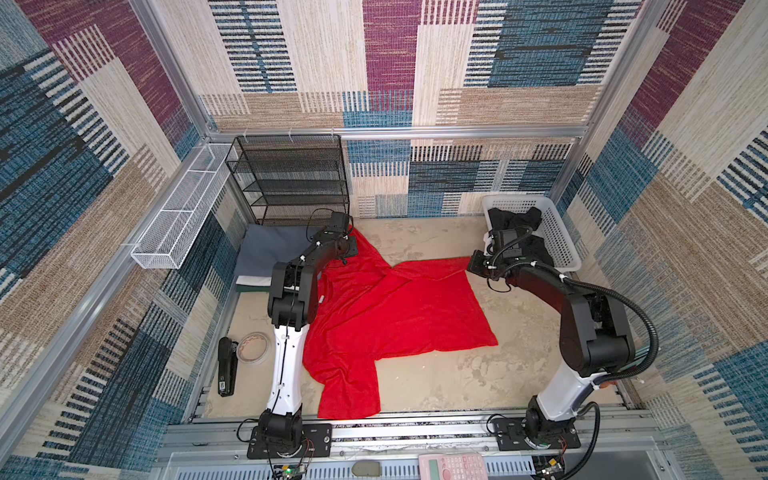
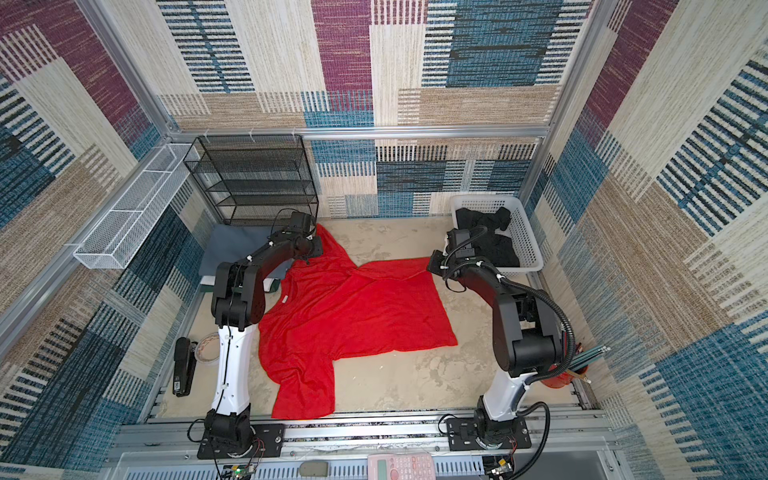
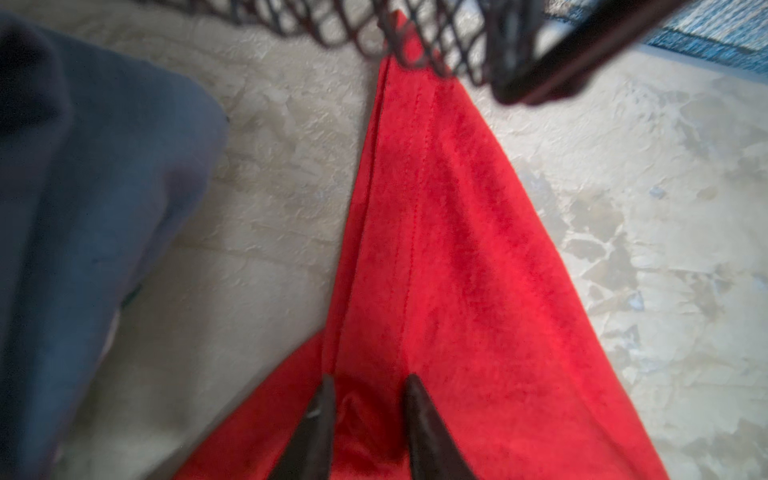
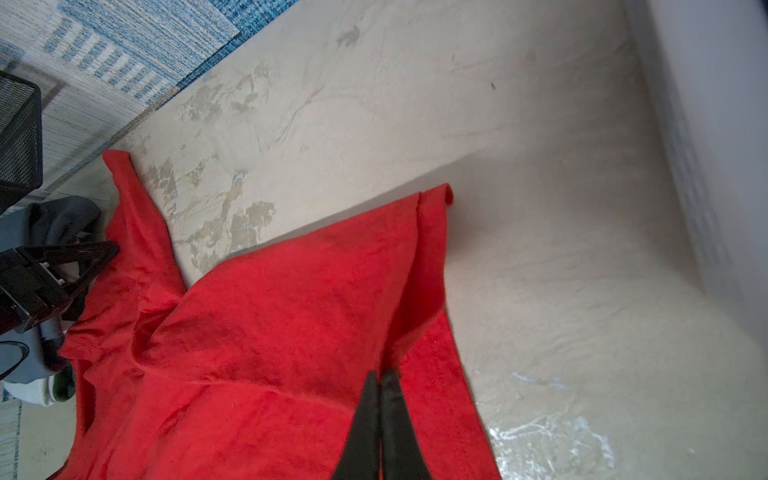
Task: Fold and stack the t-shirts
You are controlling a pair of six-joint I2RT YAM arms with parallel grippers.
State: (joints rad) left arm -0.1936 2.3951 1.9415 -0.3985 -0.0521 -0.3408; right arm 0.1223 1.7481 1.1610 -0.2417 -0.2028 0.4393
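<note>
The red t-shirt (image 1: 395, 316) (image 2: 353, 316) lies spread and rumpled across the middle of the table. My left gripper (image 3: 370, 390) sits low at its far left sleeve (image 3: 436, 249), fingers (image 3: 324, 411) still apart with red cloth between them. My right gripper (image 4: 380, 378) is shut on the shirt's far right corner (image 4: 428, 257), next to the basket. In both top views a folded grey t-shirt (image 1: 266, 249) (image 2: 232, 249) tops a small stack at the far left, with white and green edges under it. A black t-shirt (image 1: 523, 232) lies crumpled in the white basket (image 1: 557, 232).
A black mesh shelf (image 1: 291, 178) stands at the back left, close over the left gripper. A white wire tray (image 1: 183, 216) hangs on the left wall. A stapler (image 1: 226, 365) and tape roll (image 1: 253, 349) lie front left. A pink calculator (image 1: 453, 465) sits past the front rail.
</note>
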